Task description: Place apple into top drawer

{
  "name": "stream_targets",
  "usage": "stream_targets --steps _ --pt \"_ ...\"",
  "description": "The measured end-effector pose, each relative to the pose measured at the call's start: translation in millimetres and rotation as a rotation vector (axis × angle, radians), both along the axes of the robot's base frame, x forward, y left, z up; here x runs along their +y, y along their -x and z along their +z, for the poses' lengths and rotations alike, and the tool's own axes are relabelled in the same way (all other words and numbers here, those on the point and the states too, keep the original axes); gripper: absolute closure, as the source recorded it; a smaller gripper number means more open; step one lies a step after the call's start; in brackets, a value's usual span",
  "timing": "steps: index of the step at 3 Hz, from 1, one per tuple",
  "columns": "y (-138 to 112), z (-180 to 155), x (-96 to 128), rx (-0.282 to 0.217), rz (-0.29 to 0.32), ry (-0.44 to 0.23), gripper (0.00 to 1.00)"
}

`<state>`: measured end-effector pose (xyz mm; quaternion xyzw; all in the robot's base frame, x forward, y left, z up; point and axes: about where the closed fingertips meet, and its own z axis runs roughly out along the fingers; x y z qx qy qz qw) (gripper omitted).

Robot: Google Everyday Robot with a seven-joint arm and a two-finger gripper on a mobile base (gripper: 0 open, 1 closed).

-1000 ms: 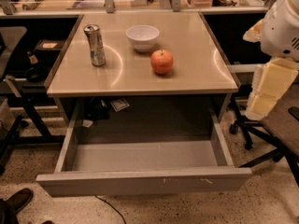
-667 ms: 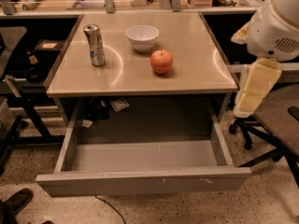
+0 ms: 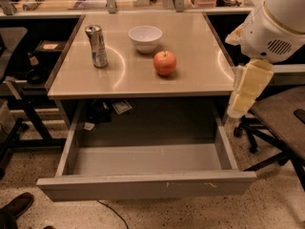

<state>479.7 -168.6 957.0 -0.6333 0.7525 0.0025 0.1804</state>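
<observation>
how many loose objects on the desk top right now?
3: dented silver can at back left, round white bowl at back centre, round red-orange apple in front of the bowl. Robot's cream hand hangs beside the right edge of the beige desk.

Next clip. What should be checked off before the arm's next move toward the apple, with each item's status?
1. Top drawer pulled open: ok.
2. Room on its floor for the fruit: ok.
3. Apple on the table, apart from white bowl and can: ok.
4. Gripper holding the apple: not ok; it hangs beside the table's right edge.
5. Way from gripper to apple unobstructed: looks ok.
</observation>
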Motion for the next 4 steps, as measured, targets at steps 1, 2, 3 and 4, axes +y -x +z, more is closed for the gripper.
stream_targets --steps 1,2,3,4 --pt "-4.4 -3.0 3.6 -0.012 -0.013 -0.024 0.00" --pt "-26.2 -10.2 19.4 -0.038 -0.025 -0.113 0.00" --pt "-56.8 -17.0 42.5 -0.063 -0.016 -0.202 0.00" --pt "-86.1 -24.7 67.5 -0.076 0.007 -0.273 0.00"
